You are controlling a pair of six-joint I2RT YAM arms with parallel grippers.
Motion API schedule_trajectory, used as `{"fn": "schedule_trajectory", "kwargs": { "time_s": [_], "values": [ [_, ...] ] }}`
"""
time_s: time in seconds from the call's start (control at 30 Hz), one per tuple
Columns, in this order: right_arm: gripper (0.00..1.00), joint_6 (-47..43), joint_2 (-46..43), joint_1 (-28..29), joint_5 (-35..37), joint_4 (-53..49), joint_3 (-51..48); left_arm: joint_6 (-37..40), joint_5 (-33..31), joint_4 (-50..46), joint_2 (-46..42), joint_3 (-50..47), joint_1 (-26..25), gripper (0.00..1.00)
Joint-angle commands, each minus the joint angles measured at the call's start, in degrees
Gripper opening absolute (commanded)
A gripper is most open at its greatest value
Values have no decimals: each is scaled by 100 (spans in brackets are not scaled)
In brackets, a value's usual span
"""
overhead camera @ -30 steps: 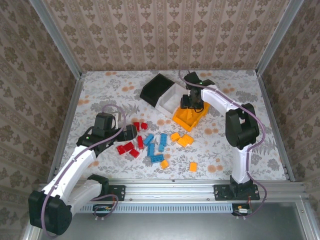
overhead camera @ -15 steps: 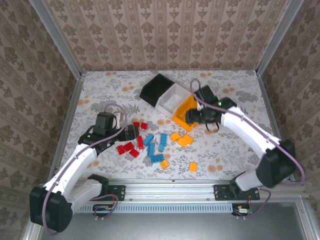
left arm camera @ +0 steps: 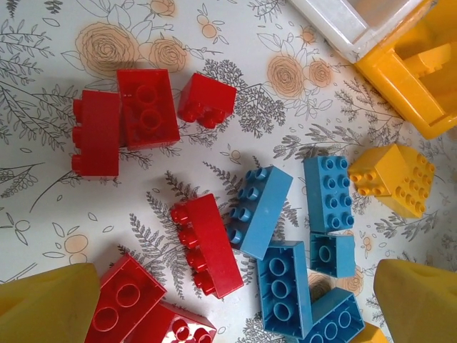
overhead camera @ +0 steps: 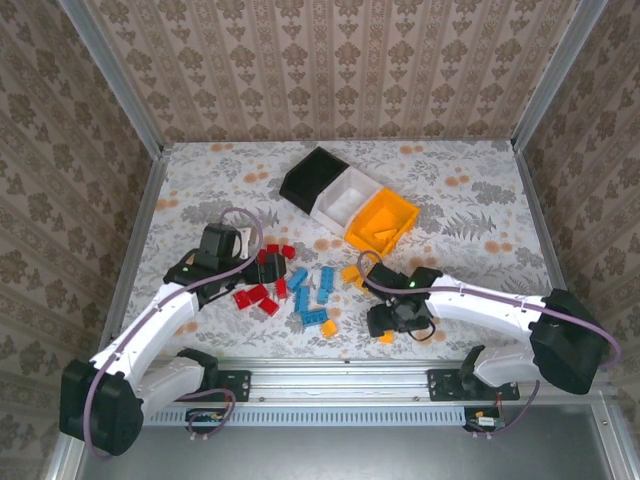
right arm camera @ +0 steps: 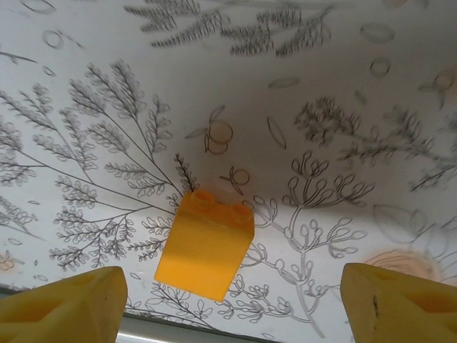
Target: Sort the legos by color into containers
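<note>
Red legos (overhead camera: 256, 296), blue legos (overhead camera: 312, 296) and orange legos (overhead camera: 352, 272) lie scattered mid-table. The black bin (overhead camera: 312, 176), white bin (overhead camera: 346, 200) and orange bin (overhead camera: 402, 208) stand in a row behind them, with orange pieces in the orange bin. My left gripper (overhead camera: 272, 268) hovers open over the pile; in its wrist view the gripper (left arm camera: 235, 307) has a long red brick (left arm camera: 207, 244) and blue bricks (left arm camera: 285, 286) between its fingers. My right gripper (overhead camera: 388, 322) hangs open above a lone orange brick (right arm camera: 206, 246) near the front edge.
In the left wrist view, more red bricks (left arm camera: 121, 125) lie at the upper left and an orange brick (left arm camera: 395, 179) sits at the right below the orange bin's corner (left arm camera: 418, 71). The metal front rail (overhead camera: 340, 372) runs just beyond the lone orange brick.
The right arm swung from over the orange bin down to the front of the table, above the lone orange brick. The left gripper edged slightly toward the red bricks.
</note>
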Motion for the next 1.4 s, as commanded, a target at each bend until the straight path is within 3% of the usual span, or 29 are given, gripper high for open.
{"fn": "schedule_trajectory", "kwargs": {
  "time_s": [0.0,0.33,0.73,0.93,1.37],
  "values": [
    [79,866,42,192,265,465,-209,-161,-17,-28,-133,-113,-87,100],
    [61,1287,285,360,509,559,-285,-209,-105,-73,-173,-169,-159,100],
    [55,1411,558,525,482,587,-347,-223,-114,-67,-216,-270,-159,100],
    [45,1455,654,598,552,622,-367,-242,-109,-12,-199,-291,-161,100],
    [36,1209,-40,490,1025,6,17,-254,-95,87,-120,-306,-163,100]
  ]
}}
